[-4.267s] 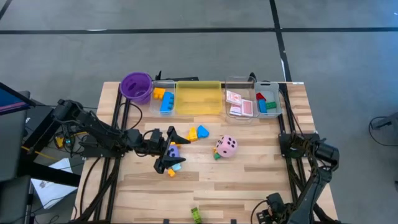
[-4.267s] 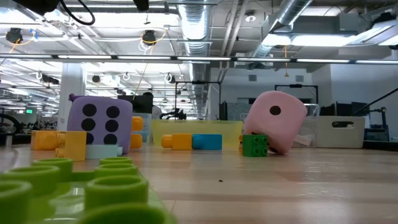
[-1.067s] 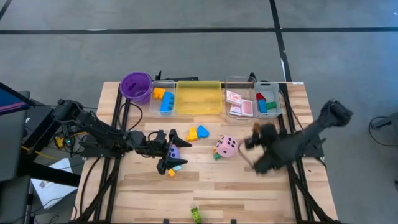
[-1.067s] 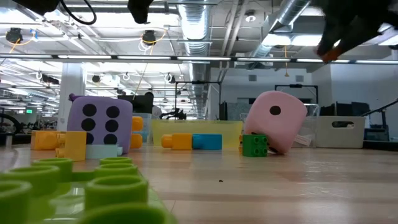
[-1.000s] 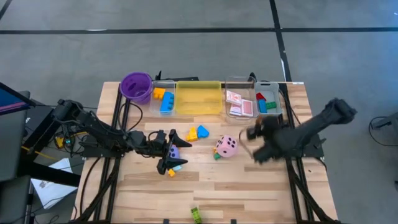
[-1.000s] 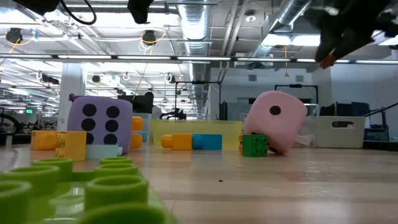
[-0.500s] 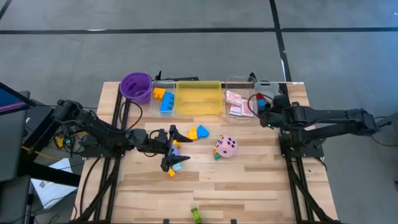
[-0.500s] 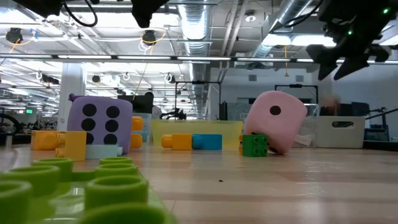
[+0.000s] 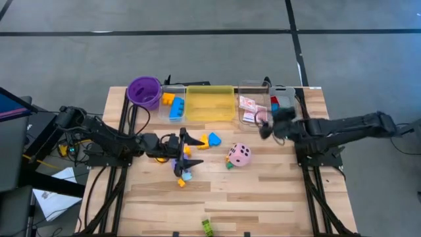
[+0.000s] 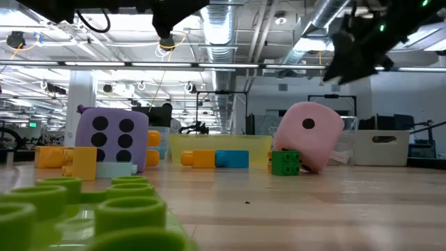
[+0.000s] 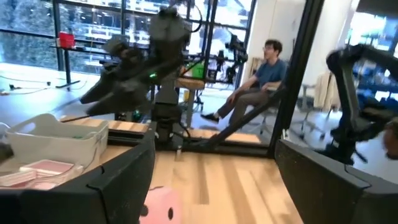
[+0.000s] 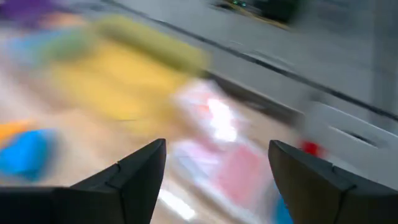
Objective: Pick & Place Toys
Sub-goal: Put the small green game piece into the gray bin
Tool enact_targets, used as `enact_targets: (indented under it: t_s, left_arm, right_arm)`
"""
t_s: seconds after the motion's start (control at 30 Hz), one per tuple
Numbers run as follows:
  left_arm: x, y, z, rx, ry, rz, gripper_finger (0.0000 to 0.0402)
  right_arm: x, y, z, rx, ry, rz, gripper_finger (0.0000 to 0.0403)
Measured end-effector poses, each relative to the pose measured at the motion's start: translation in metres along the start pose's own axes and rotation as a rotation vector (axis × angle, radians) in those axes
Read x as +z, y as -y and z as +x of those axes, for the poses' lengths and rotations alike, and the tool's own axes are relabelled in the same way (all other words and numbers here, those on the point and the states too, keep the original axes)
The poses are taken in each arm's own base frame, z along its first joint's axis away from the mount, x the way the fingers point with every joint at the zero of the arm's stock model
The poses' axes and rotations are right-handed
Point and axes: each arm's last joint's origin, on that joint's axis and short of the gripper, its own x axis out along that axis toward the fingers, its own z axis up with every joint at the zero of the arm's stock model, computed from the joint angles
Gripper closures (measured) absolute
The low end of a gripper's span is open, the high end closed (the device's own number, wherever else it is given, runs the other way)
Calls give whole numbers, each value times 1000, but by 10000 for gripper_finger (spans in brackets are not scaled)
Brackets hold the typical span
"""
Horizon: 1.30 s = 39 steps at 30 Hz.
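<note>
A purple die [image 10: 111,139] lies left of the table's middle with a small yellow block [image 10: 83,162] beside it. My left gripper [image 9: 185,155] hovers over them, open and empty. A yellow and a blue block [image 9: 209,139] lie just beyond. A pink die [image 9: 239,155] leans on a green block [image 10: 286,162] at the middle. Pink cards [image 12: 224,149] lie in a clear tray [image 9: 250,89]. My right gripper [image 9: 261,125] is open and empty above the table, by that tray's near side.
A purple cup [image 9: 144,91], a clear tray with orange and blue blocks [image 9: 172,105], a yellow tray [image 9: 210,104] and a tray with red, blue and green blocks [image 9: 283,105] line the far edge. A green block [image 9: 207,227] lies at the near edge. A seated person [image 11: 261,68] is beyond the table.
My right gripper has swung from the near edge toward the far edge, then a little toward the left, to the near side of the card tray. It stays open. My left gripper has shifted slightly toward the right. No toy has moved.
</note>
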Motion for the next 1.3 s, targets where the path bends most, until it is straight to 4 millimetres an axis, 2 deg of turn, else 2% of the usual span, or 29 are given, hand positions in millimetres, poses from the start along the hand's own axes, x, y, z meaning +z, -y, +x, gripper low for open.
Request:
enact_targets:
  t_s: [0.1,0.2,0.4,0.57,0.73,0.9,1.1,1.2,1.3]
  left_arm:
    - [-4,3,-1,28,-35,40,83]
    - [-11,8,-3,100,-95,78,84]
    - [-22,24,-13,227,-180,137,84]
    - [-26,37,-21,340,-192,178,84]
    - [-28,39,-24,383,-194,167,85]
    - [-27,35,-22,407,-178,90,85]
    - [-27,35,-22,415,-165,26,85]
    - [-28,35,-22,417,-156,-17,85]
    - [-28,35,-22,418,-152,-44,85]
  right_arm:
    - [-3,-25,-16,169,55,-35,126]
    - [-14,-49,-30,266,89,-40,126]
    - [-53,-97,-48,360,125,-39,126]
    - [-93,-133,-47,379,169,-65,126]
    - [-124,-161,-35,397,203,-82,126]
    - [-133,-167,-8,326,209,-182,126]
    - [-128,-147,28,129,133,-109,126]
    - [-124,-148,27,177,97,-114,126]
    - [-121,-157,18,317,78,-238,126]
